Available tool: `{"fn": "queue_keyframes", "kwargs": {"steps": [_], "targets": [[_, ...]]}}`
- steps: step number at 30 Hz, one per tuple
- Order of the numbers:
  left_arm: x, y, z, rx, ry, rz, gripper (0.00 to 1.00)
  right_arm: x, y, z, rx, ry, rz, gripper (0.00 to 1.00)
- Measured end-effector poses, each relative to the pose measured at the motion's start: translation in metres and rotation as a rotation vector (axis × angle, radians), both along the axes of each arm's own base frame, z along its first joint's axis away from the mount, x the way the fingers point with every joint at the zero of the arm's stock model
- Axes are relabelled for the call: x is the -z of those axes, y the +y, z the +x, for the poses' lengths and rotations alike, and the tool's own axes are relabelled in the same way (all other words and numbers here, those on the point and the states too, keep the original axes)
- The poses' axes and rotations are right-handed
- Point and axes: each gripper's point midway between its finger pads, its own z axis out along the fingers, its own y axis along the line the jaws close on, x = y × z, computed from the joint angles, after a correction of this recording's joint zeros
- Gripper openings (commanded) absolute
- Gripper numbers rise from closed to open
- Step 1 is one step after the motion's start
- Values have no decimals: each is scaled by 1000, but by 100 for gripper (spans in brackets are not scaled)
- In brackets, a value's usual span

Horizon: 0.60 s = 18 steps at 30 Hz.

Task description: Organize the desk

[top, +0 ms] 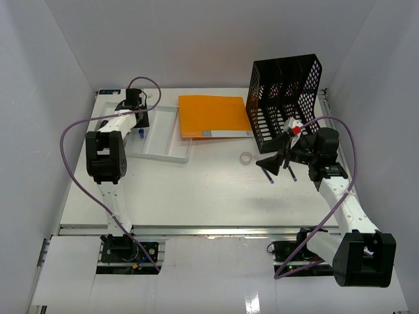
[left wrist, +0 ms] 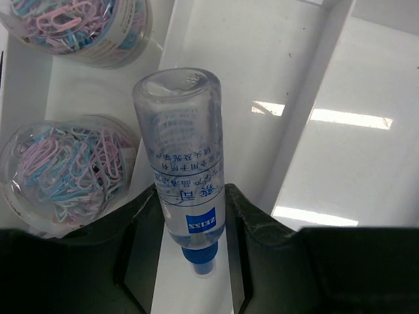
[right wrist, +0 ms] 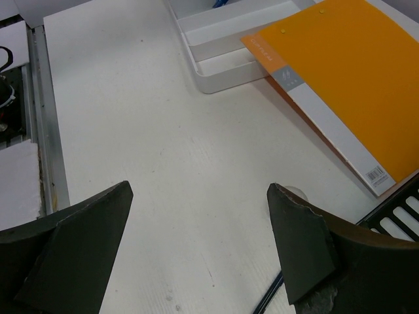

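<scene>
The white desk (top: 196, 190) holds a white compartmented tray (top: 163, 137) at the far left. My left gripper (top: 139, 124) is over that tray, opening around a clear bottle (left wrist: 183, 144) with a blue cap (left wrist: 198, 257); the jaws are at both of its sides, cap toward the wrist. The bottle lies along a tray compartment beside two tubs of coloured paper clips (left wrist: 65, 170). My right gripper (top: 273, 163) hovers open and empty above the desk (right wrist: 163, 131), with two dark pens (top: 270, 176) just below it. One pen (right wrist: 268, 297) shows between its fingers.
An orange folder (top: 213, 116) lies at the back middle, partly under the black mesh file rack (top: 285, 98) at the back right. A small tape roll (top: 246, 157) sits near the right gripper. The metal rail (top: 196, 230) runs along the near edge.
</scene>
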Motion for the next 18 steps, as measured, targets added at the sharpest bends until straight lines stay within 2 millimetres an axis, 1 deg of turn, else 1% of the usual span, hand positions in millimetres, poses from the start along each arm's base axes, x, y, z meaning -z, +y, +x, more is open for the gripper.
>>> {"fn": "queue_keyframes", "kwargs": {"steps": [1, 3, 5, 8, 12, 15, 18], "targets": [[1, 1, -1, 4, 12, 11, 62, 0, 0, 0, 0, 0, -1, 90], [0, 3, -1, 13, 24, 27, 72, 2, 0, 0, -1, 1, -5, 90], [-4, 4, 1, 20, 24, 33, 78, 3, -1, -1, -2, -1, -11, 90], [-10, 1, 3, 27, 12, 21, 81, 8, -2, -1, -5, -7, -27, 90], [-19, -9, 2, 44, -1, -31, 81, 23, -5, -1, -6, 10, -60, 90], [-39, -19, -2, 59, -35, -92, 82, 34, -9, 1, 8, 12, -98, 90], [-70, -35, -16, 93, -93, -178, 83, 44, -15, 5, 39, 10, -148, 90]]}}
